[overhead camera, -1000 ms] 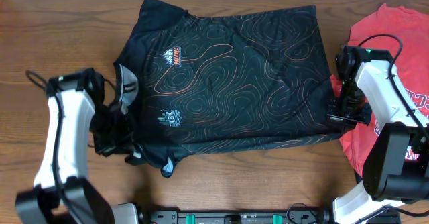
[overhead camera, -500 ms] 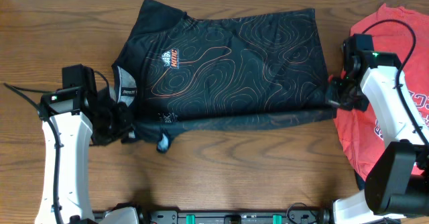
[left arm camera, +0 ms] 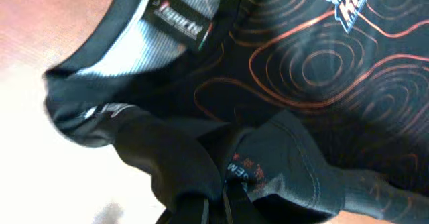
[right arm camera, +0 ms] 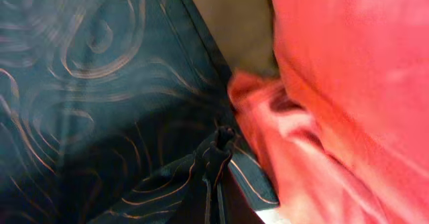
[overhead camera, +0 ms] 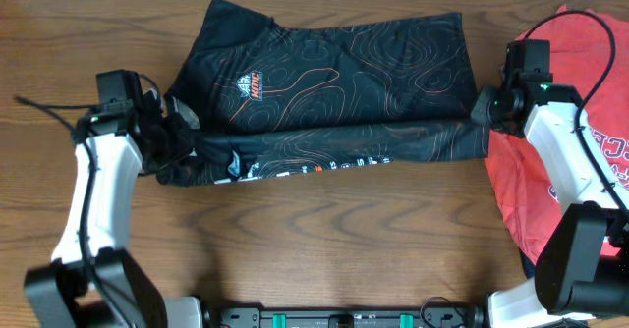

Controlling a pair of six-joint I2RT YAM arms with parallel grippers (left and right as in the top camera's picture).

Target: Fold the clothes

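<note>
Jersey (overhead camera: pixel 344 73) at far edge of the table (overhead camera: pixel 324 240), left gripper (overhead camera: pixel 173 151) pinched tight on its shoulder and right gripper on its hem

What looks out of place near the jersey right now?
The red T-shirt is bunched up against the black jersey beside the right gripper; it could get caught in the fold. Nothing else stands out.
</note>
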